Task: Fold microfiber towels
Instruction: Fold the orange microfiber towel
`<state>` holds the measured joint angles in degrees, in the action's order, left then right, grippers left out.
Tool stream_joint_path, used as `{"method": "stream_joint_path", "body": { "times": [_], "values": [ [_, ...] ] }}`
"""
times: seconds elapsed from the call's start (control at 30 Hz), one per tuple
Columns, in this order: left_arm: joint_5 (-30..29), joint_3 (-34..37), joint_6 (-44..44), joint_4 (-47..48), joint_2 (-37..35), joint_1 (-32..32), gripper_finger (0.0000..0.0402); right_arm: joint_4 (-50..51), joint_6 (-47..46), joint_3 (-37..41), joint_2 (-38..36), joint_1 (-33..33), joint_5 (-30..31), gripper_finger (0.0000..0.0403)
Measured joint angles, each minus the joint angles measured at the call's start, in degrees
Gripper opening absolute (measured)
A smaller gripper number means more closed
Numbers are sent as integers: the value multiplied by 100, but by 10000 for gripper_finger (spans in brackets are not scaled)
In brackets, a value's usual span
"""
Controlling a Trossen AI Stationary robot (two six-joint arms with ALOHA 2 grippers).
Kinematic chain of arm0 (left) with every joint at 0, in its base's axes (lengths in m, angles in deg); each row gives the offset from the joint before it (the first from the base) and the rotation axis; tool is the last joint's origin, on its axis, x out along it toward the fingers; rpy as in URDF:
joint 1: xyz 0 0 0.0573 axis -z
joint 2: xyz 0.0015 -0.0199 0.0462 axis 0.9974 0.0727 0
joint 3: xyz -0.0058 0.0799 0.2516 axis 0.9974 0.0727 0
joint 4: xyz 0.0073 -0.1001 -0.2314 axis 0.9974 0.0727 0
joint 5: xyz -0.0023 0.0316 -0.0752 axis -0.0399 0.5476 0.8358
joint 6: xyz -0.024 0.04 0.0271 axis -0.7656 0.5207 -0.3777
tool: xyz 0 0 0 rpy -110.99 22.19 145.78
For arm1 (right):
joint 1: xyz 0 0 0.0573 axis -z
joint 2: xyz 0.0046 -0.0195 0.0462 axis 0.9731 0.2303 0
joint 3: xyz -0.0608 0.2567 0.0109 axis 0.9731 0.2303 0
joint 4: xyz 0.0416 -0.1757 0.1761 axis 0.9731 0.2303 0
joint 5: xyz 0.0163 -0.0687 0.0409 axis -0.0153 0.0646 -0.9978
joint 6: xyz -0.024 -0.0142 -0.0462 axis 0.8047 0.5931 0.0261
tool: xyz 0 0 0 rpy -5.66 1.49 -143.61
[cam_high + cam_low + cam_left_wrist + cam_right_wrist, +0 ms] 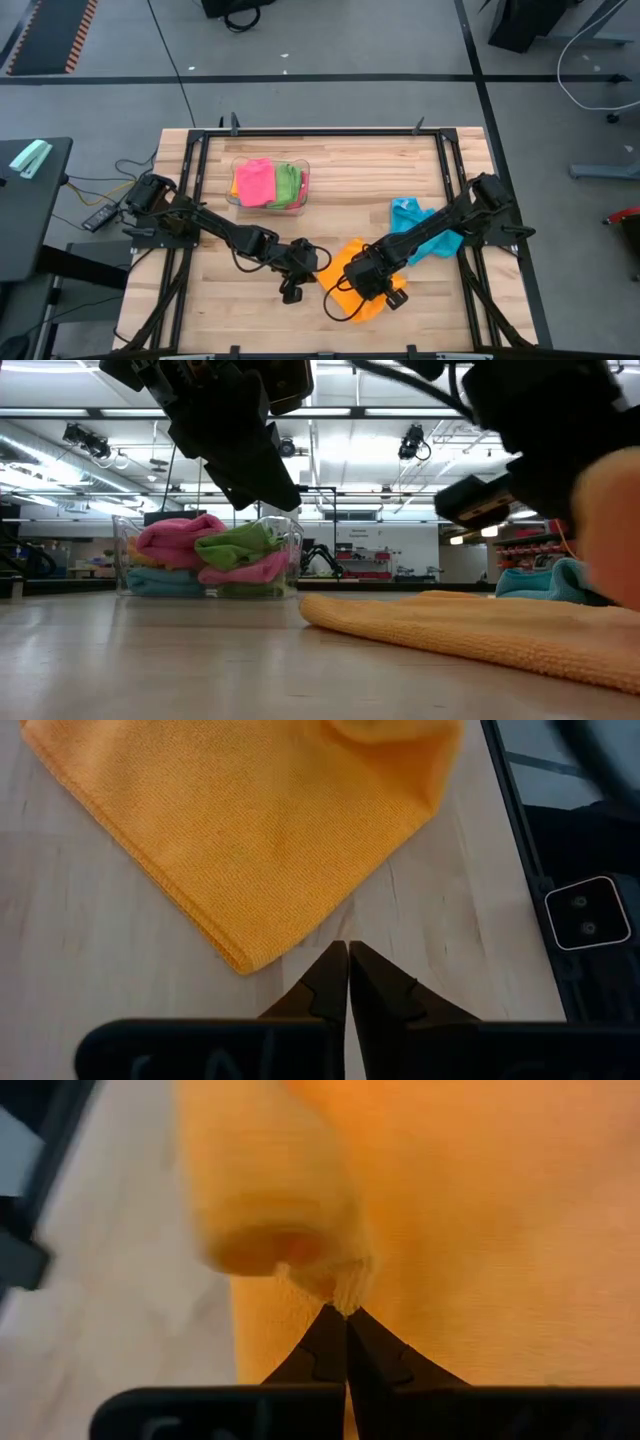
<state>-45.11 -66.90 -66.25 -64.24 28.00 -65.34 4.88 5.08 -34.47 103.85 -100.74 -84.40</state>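
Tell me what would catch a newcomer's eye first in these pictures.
The orange towel at the table's front centre stands out most, with the right end effector shut on a pinched fold of it. The left end effector sits shut and empty just off the towel's corner. Behind, a clear bin holds pink and green towels, and a blue towel lies at the right.
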Motion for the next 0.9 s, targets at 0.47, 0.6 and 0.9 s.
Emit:
{"method": "stream_joint_path", "body": {
  "times": [0.47,0.6,0.9],
  "values": [
    [-5,0,134,2,0,-2,23,-259,404,-79,9,35,586,6],
    [-7,0,137,2,0,-2,21,-401,513,-79,7,31,756,16],
    [-5,2,134,2,0,-2,15,-498,597,-79,7,28,951,68]
  ]
}}
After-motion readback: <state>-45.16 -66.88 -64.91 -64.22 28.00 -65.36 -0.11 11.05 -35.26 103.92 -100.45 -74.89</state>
